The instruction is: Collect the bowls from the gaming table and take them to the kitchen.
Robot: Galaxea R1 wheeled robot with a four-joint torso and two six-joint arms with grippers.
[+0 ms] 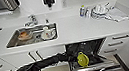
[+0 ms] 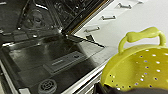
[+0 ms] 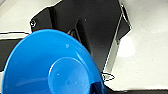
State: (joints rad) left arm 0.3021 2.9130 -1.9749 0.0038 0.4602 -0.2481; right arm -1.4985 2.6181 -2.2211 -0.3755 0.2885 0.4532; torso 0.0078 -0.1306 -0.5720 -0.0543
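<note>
One yellow-green bowl (image 1: 83, 59), one blue bowl (image 3: 50, 65)

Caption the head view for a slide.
Left arm holds yellow bowl over open dishwasher right of the sink.

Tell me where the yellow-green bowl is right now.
In the head view, the yellow-green bowl is at the left arm's end over the open dishwasher, below the counter, right of the sink.

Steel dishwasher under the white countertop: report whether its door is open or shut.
Open. The steel dishwasher's door lies dropped forward, its dark cavity exposed below the white countertop; the left wrist view shows the door's inner face.
</note>
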